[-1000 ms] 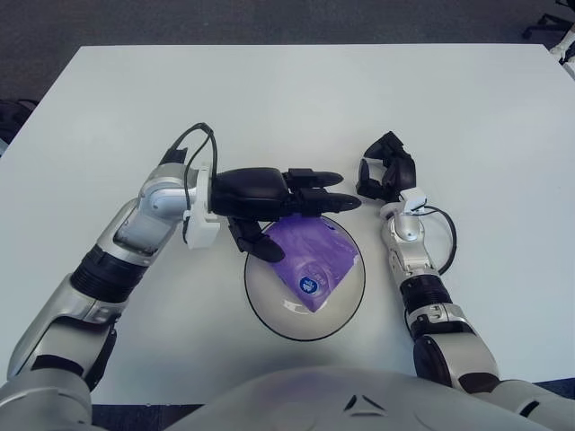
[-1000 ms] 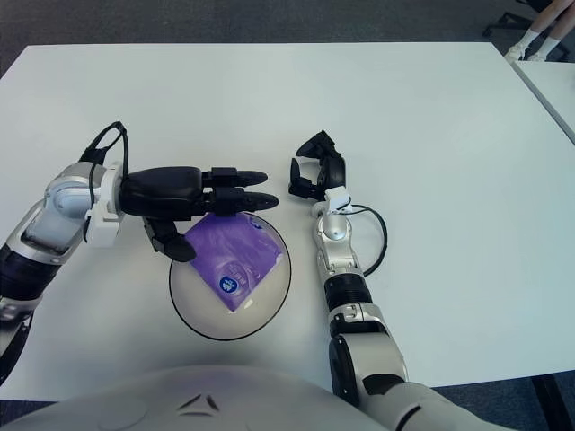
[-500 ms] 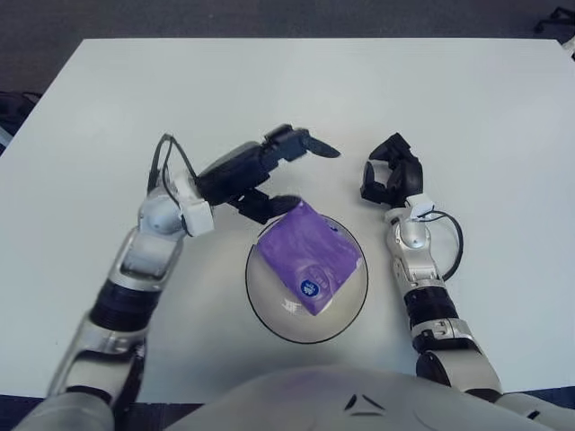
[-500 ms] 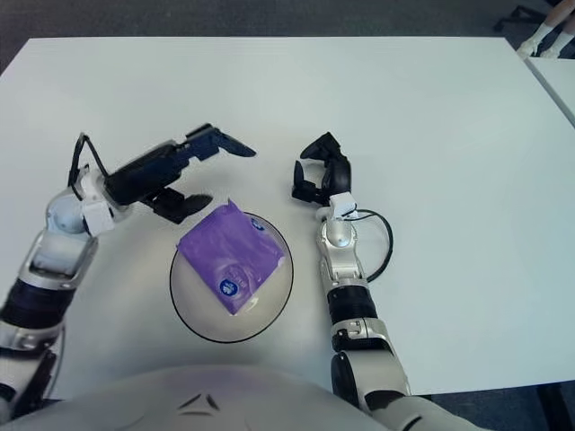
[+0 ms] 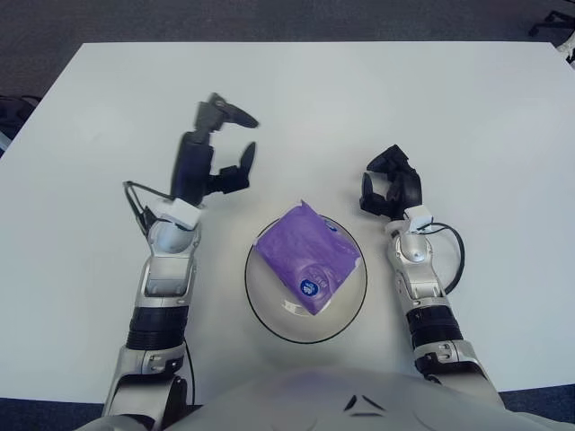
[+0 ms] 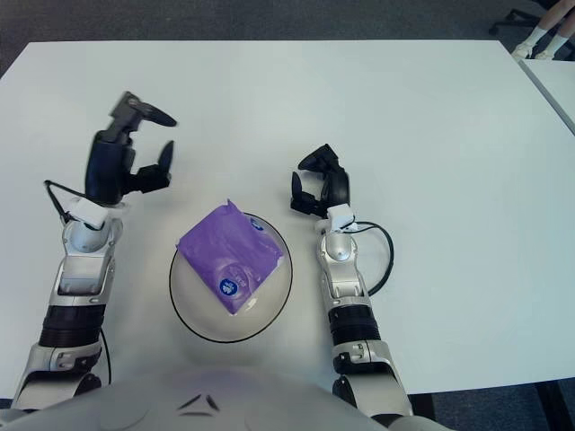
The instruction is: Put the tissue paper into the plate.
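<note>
A purple tissue pack (image 5: pixel 308 256) lies in the white plate with a dark rim (image 5: pixel 265 310) near the table's front edge. It also shows in the right eye view (image 6: pixel 232 256). My left hand (image 5: pixel 216 148) is raised above the table to the left of and behind the plate, fingers spread, holding nothing. My right hand (image 5: pixel 388 184) rests on the table just right of the plate, fingers relaxed and empty.
The white table (image 5: pixel 359 99) fills the view, with dark floor beyond its far edge. A black cable (image 5: pixel 449 247) loops beside my right wrist. A person's feet (image 6: pixel 537 40) show at the far right.
My left hand has let go of the tissue pack, lifted off the plate and swung back to the left, forearm now upright. The pack stays in the plate. The right hand has barely moved.
</note>
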Tool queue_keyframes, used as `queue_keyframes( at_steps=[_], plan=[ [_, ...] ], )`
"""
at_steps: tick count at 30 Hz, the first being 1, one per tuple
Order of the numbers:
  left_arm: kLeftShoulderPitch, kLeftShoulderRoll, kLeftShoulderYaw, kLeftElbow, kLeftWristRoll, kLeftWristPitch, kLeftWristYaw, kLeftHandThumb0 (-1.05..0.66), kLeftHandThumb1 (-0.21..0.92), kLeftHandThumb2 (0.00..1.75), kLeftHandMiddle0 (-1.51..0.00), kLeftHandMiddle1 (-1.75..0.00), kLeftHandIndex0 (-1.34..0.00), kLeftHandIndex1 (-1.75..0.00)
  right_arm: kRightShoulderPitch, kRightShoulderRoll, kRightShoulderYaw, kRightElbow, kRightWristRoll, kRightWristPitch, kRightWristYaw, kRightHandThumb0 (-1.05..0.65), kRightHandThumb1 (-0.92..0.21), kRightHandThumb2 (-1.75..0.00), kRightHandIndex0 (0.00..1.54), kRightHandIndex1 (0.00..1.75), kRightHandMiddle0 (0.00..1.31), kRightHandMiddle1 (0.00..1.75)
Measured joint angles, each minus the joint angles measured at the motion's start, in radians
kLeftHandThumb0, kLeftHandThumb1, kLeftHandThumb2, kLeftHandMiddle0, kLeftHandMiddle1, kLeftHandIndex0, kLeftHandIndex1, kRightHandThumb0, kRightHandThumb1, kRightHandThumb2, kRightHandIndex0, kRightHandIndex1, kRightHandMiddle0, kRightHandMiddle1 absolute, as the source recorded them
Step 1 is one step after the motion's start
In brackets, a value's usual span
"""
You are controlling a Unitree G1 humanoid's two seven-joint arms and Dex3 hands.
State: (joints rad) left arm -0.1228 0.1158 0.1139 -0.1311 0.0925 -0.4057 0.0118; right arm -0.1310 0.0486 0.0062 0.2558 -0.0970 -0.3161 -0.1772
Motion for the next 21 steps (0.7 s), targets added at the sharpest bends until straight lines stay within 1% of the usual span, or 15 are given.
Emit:
queue_keyframes(
  at_steps=[3,5,11,15,21],
  plan=[
    [0.014,-0.036,0.018,-0.001,-0.048,0.064,0.024,-0.45,0.4,1.22,-1.04,-1.75,-0.54,-1.75,0.006,0.002,0.001,-0.01,-0.001,0.005,0.0,-0.41,-0.54,-1.04,0.68,1.58,0.44,1.75],
    [0.024,-0.052,0.025,-0.002,-0.053,0.114,0.043,-0.46,0.38,1.24,-1.06,-1.75,-0.56,-1.75,0.009,0.004,0.001,-0.017,-0.001,0.008,-0.001,-0.41,-0.55,-1.04,0.68,1.58,0.43,1.75],
    [0.038,-0.074,0.03,-0.002,-0.05,0.203,0.072,-0.47,0.36,1.27,-1.07,-1.75,-0.58,-1.75,0.015,0.006,0.002,-0.029,-0.001,0.014,-0.001,-0.41,-0.55,-1.03,0.68,1.58,0.43,1.75],
    [0.04,-0.077,0.041,0.014,-0.054,0.232,0.078,-0.47,0.34,1.29,-1.05,-1.75,-0.59,-1.75,0.019,0.009,0.001,-0.033,-0.001,0.015,-0.001,-0.41,-0.55,-1.03,0.68,1.58,0.43,1.75],
    [0.054,-0.077,0.059,0.078,-0.048,0.233,0.099,-0.47,0.33,1.3,-1.02,-1.75,-0.6,-1.75,0.023,0.01,0.001,-0.035,-0.002,0.016,-0.002,-0.41,-0.54,-1.04,0.68,1.58,0.44,1.75]
  ],
)
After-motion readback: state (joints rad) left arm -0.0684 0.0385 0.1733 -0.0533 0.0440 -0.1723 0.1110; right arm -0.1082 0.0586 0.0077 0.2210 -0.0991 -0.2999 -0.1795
